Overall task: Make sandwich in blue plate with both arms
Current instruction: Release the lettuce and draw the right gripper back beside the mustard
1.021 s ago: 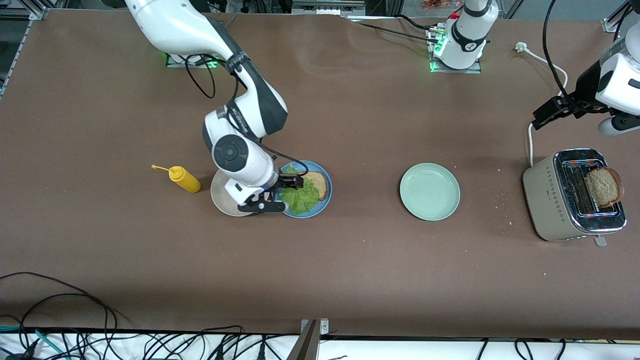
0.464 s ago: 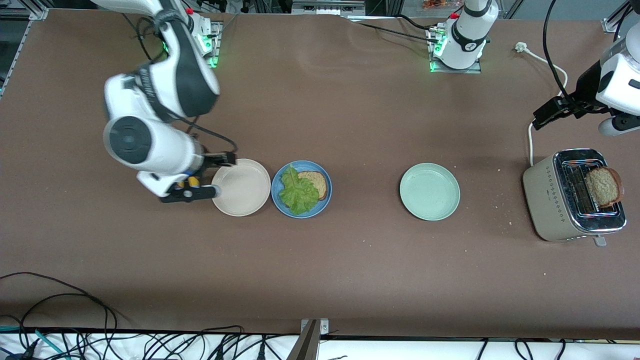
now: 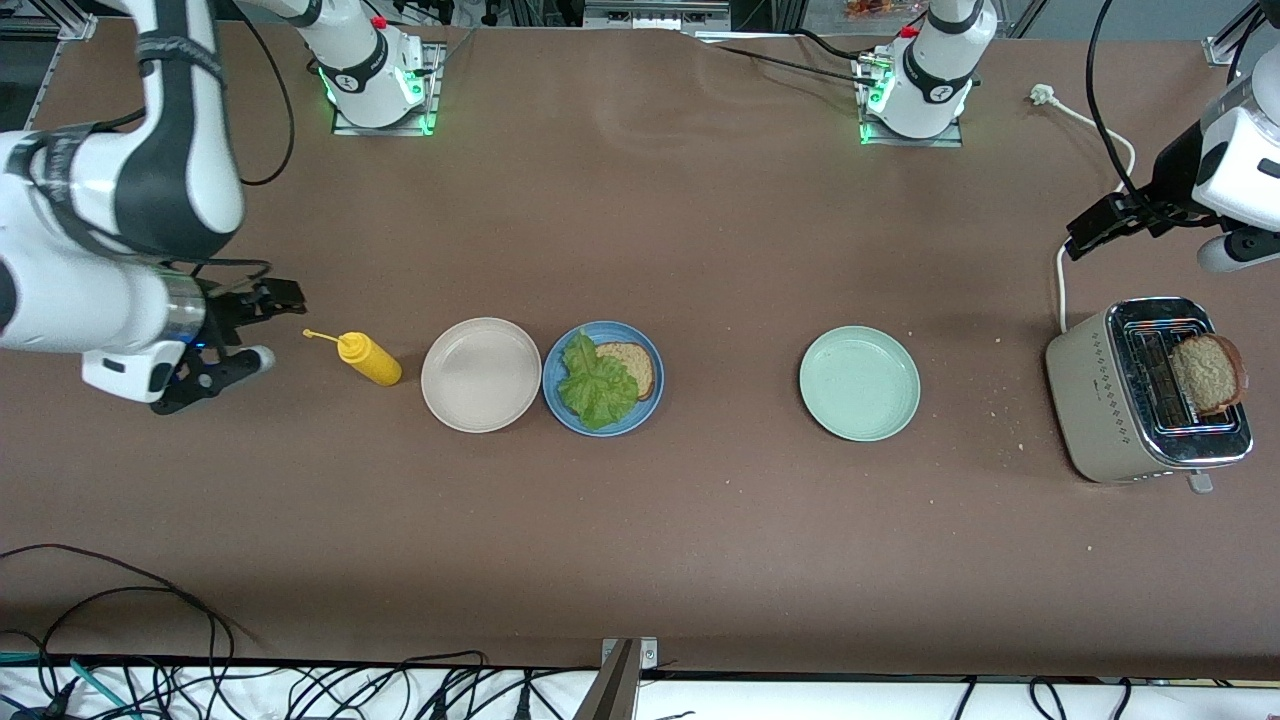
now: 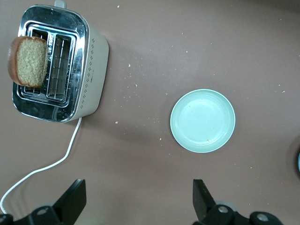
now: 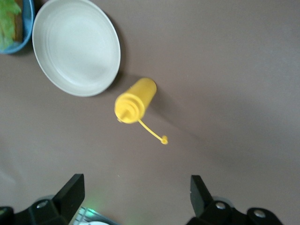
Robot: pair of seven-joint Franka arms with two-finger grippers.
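1. On the round medium-blue plate, well apart from both grippers, a brown speckled bread slice lies under a crinkly green lettuce leaf; the sandwich looks half built.
2. The right gripper hangs with its fingers spread and empty over bare table at the right arm's end, near the yellow squeeze bottle; the round beige plate sits between that bottle and the blue plate.
3. The left gripper hovers wide apart and empty, over the table near the cream-and-chrome toaster, whose slot holds the second bread slice.
4. Left to do, I judge: fetch that slice and lay it on the lettuce. The pale mint-green plate is bare.
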